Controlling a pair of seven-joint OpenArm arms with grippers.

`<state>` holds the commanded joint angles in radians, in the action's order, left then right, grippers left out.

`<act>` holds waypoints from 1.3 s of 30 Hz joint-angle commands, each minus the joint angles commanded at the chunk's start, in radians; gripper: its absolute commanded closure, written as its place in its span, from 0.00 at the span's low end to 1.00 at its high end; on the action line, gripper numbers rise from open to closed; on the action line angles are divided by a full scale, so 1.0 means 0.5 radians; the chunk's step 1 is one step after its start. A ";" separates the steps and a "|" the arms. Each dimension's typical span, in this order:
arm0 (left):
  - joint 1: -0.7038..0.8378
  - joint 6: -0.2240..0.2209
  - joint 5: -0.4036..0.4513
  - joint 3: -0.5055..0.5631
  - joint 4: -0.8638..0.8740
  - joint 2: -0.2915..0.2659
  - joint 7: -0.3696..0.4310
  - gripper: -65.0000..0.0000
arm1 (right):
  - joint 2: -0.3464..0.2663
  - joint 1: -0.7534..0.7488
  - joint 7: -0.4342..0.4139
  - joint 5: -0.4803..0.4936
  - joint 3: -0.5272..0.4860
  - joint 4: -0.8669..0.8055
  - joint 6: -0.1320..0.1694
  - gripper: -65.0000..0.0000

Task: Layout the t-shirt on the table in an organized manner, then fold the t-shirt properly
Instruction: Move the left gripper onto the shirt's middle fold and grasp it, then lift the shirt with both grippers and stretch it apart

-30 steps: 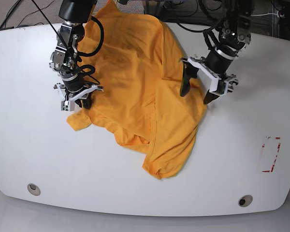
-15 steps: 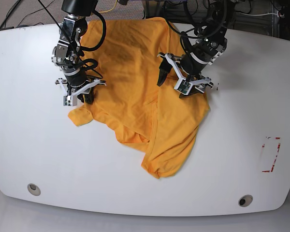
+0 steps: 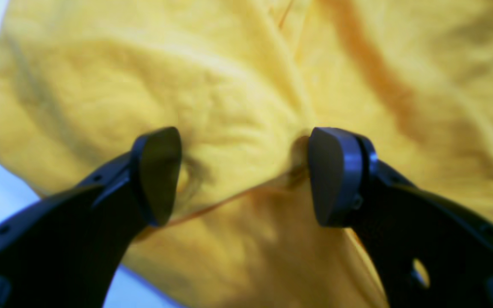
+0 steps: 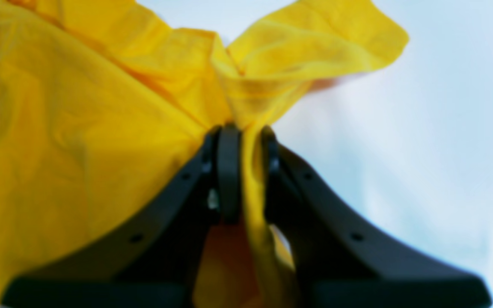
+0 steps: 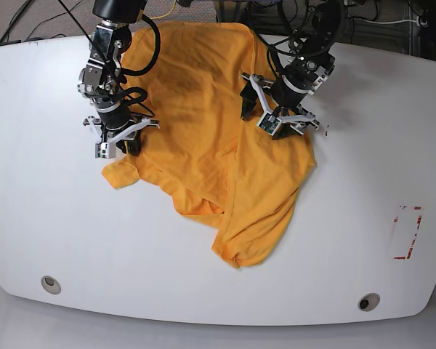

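Observation:
The bright orange-yellow t-shirt [image 5: 218, 145] lies crumpled across the upper middle of the white table [image 5: 58, 218]. On the base view's left, my right gripper [image 5: 120, 144] is shut on the shirt's left edge. The right wrist view shows a bunched fold of the t-shirt [image 4: 101, 128] pinched in that gripper [image 4: 246, 141] above the table [image 4: 422, 128]. My left gripper [image 5: 270, 120] sits open on the shirt's upper right part. In the left wrist view its fingertips [image 3: 246, 175] press down on the t-shirt [image 3: 229, 94] astride a fold edge, gripping nothing.
A red rectangular outline [image 5: 407, 233] marks the table's right side. Two round grommet holes [image 5: 51, 283] [image 5: 368, 302] sit near the front edge. Cables and dark equipment crowd the back edge behind both arms.
My left gripper has swung from the shirt's right edge leftward onto the cloth, staying open. The right gripper keeps its hold and has barely shifted.

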<state>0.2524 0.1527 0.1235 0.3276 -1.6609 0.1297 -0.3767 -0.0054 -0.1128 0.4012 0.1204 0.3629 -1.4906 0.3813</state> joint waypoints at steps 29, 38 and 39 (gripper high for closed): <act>0.064 0.009 -0.015 -0.285 -0.420 -0.003 0.003 1.00 | 0.080 -0.203 0.120 0.000 0.000 -0.519 0.006 0.91; 0.021 0.012 -0.018 -0.500 -0.641 -0.003 0.003 1.00 | 0.110 -0.166 0.377 0.000 0.000 -0.911 0.150 0.91; 0.003 0.012 -0.021 -0.531 -0.647 -0.006 0.003 1.00 | 0.110 -0.138 0.381 -0.009 0.000 -0.936 0.150 0.91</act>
<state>0.2539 0.1588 0.1128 0.0621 -1.9847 0.1266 -0.3751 0.0499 -0.1818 0.5915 0.1158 0.3629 -1.9586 0.4565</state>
